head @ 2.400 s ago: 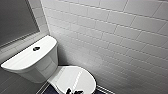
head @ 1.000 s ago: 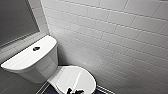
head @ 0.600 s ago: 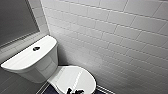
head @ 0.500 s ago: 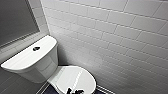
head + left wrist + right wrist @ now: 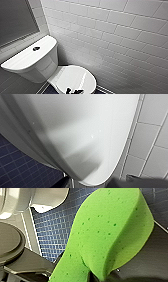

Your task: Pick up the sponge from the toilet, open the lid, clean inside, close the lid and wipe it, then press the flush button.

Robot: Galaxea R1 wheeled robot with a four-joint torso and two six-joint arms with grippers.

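Note:
The white toilet (image 5: 75, 76) stands with its lid down, and the small dark flush button (image 5: 36, 48) sits in the middle of the tank top. At the lid's front edge a dark gripper (image 5: 74, 91) pokes into the head view. In the left wrist view the lid's (image 5: 82, 134) white rim curves close by, with my left gripper (image 5: 102, 182) open at its front edge. The bright green sponge (image 5: 107, 233) is bent and pinched in my right gripper (image 5: 100, 275), above the floor.
A white brick-tiled wall (image 5: 120, 42) runs close along the toilet's right side. The floor is small dark blue tiles (image 5: 55, 228) with a pale border. A grey panel (image 5: 15, 20) is on the wall above the tank.

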